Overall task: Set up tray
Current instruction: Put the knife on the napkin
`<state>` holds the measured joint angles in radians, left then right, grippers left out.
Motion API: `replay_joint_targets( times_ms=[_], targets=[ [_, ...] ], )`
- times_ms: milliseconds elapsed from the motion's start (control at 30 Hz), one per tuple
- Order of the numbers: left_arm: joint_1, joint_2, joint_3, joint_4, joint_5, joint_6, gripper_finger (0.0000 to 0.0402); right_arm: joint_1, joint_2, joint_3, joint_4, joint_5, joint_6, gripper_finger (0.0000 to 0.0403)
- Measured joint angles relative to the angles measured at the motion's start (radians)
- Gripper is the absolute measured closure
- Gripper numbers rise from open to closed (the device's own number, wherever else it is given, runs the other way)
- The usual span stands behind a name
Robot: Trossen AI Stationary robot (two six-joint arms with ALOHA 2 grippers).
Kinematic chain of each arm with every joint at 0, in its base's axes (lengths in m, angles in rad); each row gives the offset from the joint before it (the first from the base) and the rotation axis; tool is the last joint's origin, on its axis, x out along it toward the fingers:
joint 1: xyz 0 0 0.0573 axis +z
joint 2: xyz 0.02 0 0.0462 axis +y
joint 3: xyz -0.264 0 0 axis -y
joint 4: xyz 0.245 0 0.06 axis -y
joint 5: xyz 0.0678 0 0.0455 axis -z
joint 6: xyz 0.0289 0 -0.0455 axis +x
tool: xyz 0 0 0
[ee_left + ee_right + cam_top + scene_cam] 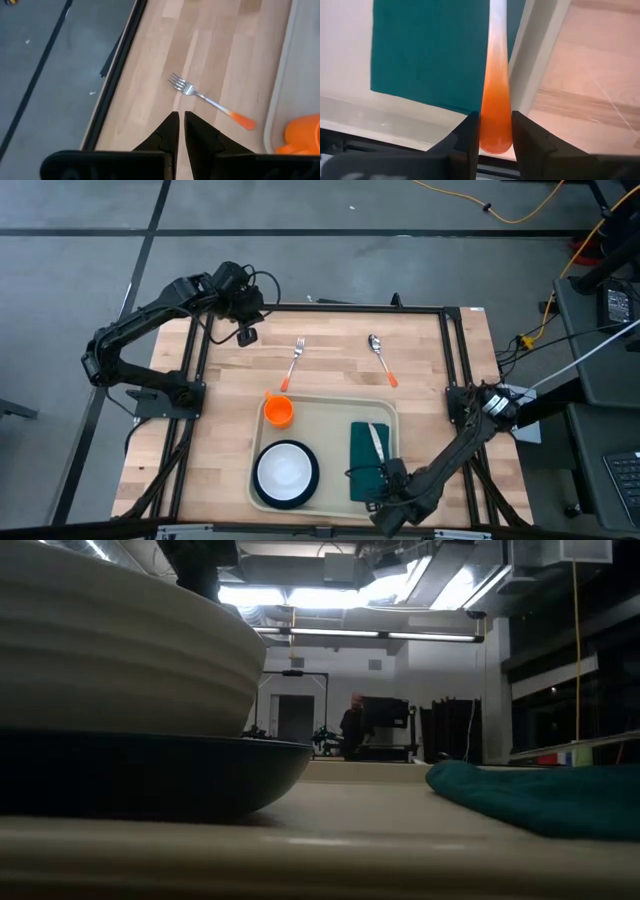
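Tray (335, 412) sits at surface's 6 o'clock; stiff, light plastic, prob. best gripped by rim. Right tool (495, 131) clamps orange-handled utensil (496, 100), likely a knife, over napkin (368, 461). Left tool (180, 131) pinched shut, empty, near fork (210, 101).

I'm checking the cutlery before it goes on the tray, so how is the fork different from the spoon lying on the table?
The fork ends in tines, while the spoon ends in a rounded bowl. The fork lies nearer the left arm's side and slants one way; the spoon lies toward the right side and slants the other way. The fork's handle tip lies close to the orange cup; the spoon's does not. Both have metal stems, orange handle tips, and lie outside the tray.
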<state>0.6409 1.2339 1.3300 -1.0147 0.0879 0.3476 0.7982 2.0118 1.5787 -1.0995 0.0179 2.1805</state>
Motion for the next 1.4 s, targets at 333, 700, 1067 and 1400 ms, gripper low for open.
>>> replay_joint_targets(
  times_ms=[333, 700, 1067, 1400],
  targets=[
    [-0.058, 0.000, 0.000, -0.006, -0.003, -0.023, 0.0380, 0.005, 0.018, 0.008, 0.056, 0.006, 0.001, 0.0307],
    [-0.196, 0.044, 0.001, 0.181, 0.350, -0.037, 0.0380, -0.043, 0.017, 0.221, -0.139, 0.228, -0.078, 0.0308],
    [-0.344, 0.303, 0.001, 0.505, 0.664, -0.259, 0.0368, -0.143, 0.016, 0.312, -0.457, 0.416, -0.191, 0.0308],
    [-0.419, 0.471, 0.000, 0.576, 0.724, -0.303, 0.0295, -0.205, -0.012, 0.312, -0.473, 0.613, -0.245, 0.0308]
  ],
)
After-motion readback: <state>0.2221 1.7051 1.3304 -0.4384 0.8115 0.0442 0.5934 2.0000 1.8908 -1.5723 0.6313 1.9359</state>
